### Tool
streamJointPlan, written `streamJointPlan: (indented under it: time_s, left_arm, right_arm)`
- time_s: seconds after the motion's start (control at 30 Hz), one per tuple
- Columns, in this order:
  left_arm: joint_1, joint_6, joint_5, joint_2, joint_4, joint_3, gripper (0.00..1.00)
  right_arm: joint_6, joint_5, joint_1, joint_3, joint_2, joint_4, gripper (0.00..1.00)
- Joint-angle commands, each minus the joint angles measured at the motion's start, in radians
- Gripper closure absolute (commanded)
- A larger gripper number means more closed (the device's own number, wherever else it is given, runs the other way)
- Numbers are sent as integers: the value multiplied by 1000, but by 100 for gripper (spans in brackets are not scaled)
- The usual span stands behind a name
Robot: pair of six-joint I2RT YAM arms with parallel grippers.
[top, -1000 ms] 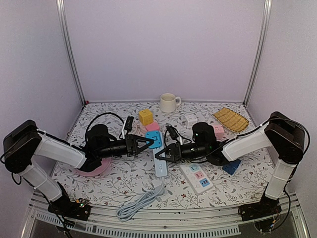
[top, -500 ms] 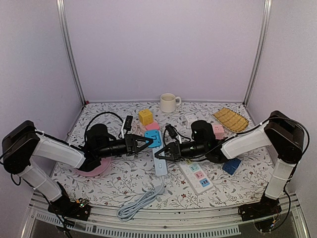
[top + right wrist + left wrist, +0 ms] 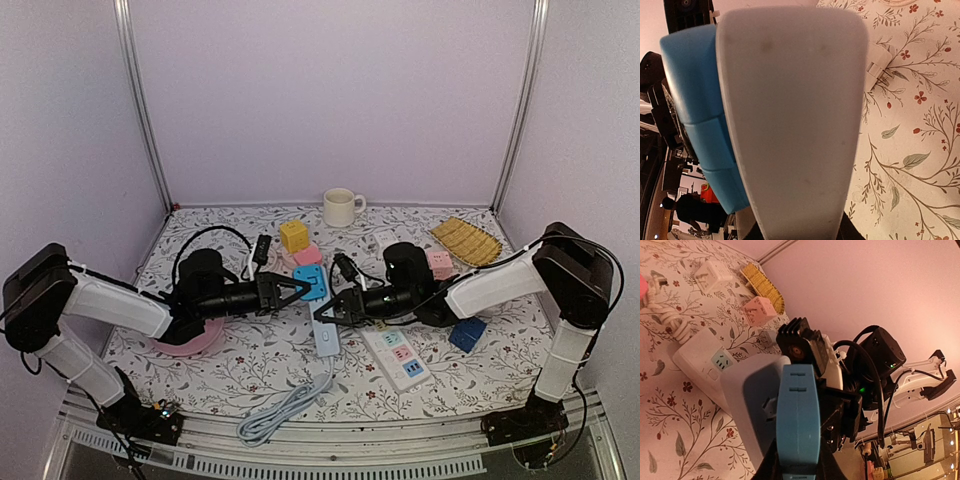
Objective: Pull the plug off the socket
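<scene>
Arms low, meeting at centre: left gripper [image 3: 299, 288] clamps blue plastic cube plug [image 3: 314, 282], right gripper [image 3: 328, 312] pinches pale oblong socket strip [image 3: 326, 341]. Cream mug [image 3: 340, 207] at twelve o'clock, contents hidden.

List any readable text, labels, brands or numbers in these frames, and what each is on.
No text can be read anywhere.
blue plug: blank faces.
pale power strip: blank surface.
mug: plain.
white power strip: any markings are too small to read.
</scene>
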Motion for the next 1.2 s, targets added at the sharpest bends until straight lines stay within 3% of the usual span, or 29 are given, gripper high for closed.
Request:
streamJointPlan:
  time_s: [0.0,0.63,1.17]
  left_arm:
    - [-124,47,282,-74,150,47,100]
    - [-157,22,395,-35,368,53,100]
    - [-190,143,493,-102,230,109,100]
  right_arm:
    - [64,188,-61,39,48,-87,94]
    - [48,58,-65,24,-61,29,93]
    - [27,-24,-82,72,-53,23,93]
